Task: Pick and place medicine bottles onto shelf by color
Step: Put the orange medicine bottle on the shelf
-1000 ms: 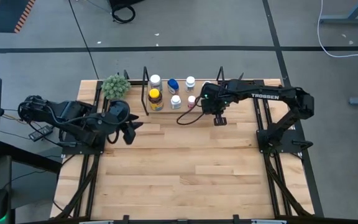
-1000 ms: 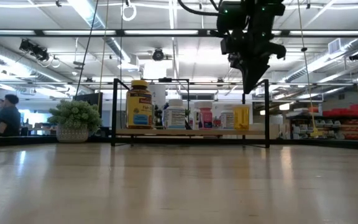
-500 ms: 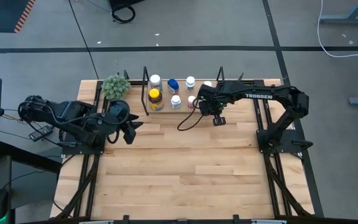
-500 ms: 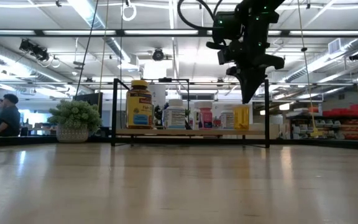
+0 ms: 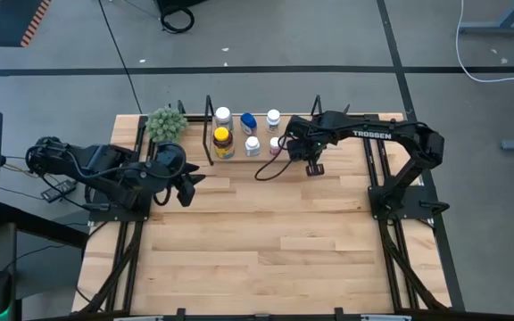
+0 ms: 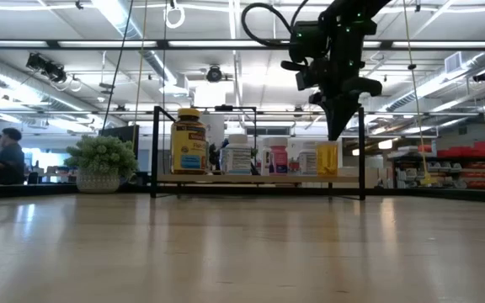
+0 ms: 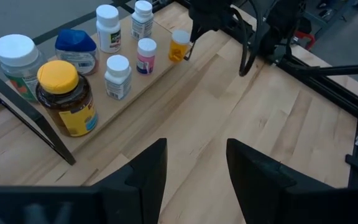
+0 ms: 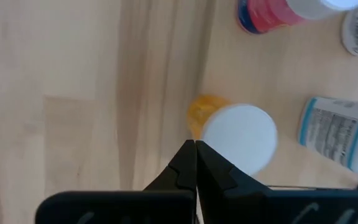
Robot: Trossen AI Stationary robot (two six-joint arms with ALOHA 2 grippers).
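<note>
The worktop carries the shelf along its far edge, with a plant beside it. Seven bottles stand there: one large amber, one large white, one blue, three small white, one pink; an eighth, small and orange, sits at the shelf's right end. They look light, rigid, slick; best gripped round the body below the cap. The right pincer hangs closed and empty above the orange one. The left pincer waits half open near the left edge
</note>
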